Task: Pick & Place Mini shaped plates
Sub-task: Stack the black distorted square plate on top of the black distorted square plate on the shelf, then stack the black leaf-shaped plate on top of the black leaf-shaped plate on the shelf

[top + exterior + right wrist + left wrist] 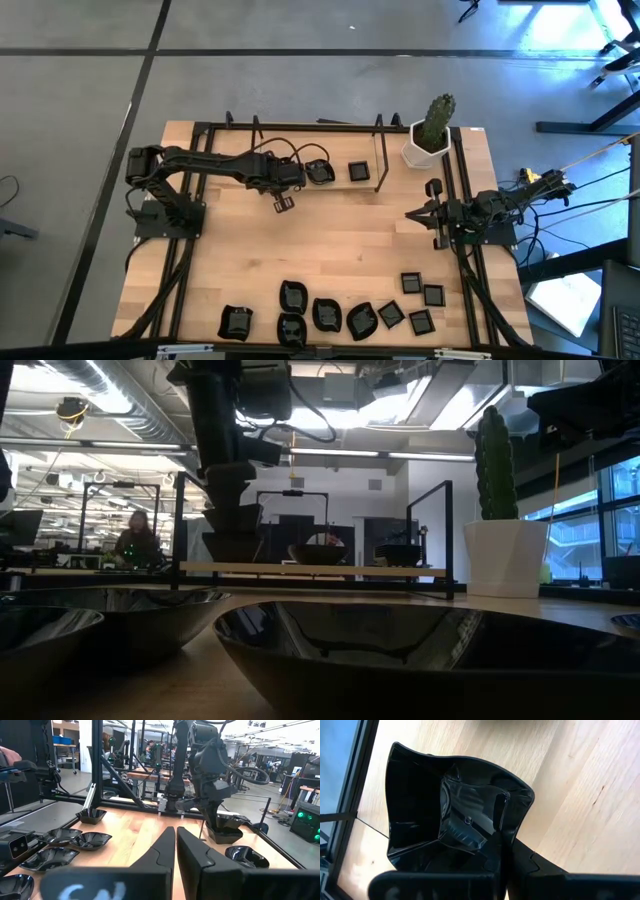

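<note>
We see a wooden bench (300, 250) framed by black rails. Most mini shaped plates (330, 314) lie along its near edge: wavy-edged and leaf-like ones toward the middle, small flat squares (421, 296) toward the near right corner. None of these dishes holds anything that we can make out. A white pot (424, 152) holding a green cactus (436, 120) stands at the far right corner. Another square plate (359, 172) sits near the far edge. The bench centre is bare wood, giving open room between the far rail and the near row.

The left gripper (279, 182) reaches along the far edge, its claw clenched on a wavy-edged plate (455, 815), which the left wrist view shows tilted above the wood. The right gripper (412, 215) waits at the right edge, fingers (162, 852) pressed together on nothing.
</note>
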Robot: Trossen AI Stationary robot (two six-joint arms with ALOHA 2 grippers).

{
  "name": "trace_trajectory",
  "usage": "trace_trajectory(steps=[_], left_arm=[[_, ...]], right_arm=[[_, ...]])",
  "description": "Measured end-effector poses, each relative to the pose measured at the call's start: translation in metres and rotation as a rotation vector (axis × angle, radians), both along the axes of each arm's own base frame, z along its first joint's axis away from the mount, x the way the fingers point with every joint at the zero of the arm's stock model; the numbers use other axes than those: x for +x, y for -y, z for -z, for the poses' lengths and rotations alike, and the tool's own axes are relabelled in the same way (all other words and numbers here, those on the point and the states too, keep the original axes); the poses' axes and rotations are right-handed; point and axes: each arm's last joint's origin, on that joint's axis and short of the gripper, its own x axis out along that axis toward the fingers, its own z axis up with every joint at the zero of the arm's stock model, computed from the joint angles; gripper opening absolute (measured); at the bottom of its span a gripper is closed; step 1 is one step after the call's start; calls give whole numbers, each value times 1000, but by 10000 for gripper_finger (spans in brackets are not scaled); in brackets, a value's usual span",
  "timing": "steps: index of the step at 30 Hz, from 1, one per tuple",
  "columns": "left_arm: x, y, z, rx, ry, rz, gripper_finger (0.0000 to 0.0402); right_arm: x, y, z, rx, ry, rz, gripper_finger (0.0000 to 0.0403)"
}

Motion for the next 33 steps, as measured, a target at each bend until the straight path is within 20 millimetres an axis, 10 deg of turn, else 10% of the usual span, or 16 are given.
trace_trajectory(steps=[18,33], left_arm=[[-1,-1,-4,45,-45,51,95],[6,14,-109,28,67,49,136]], right_arm=[[0,0,0,0,0,0,20],[0,0,0,0,0,-1,20]])
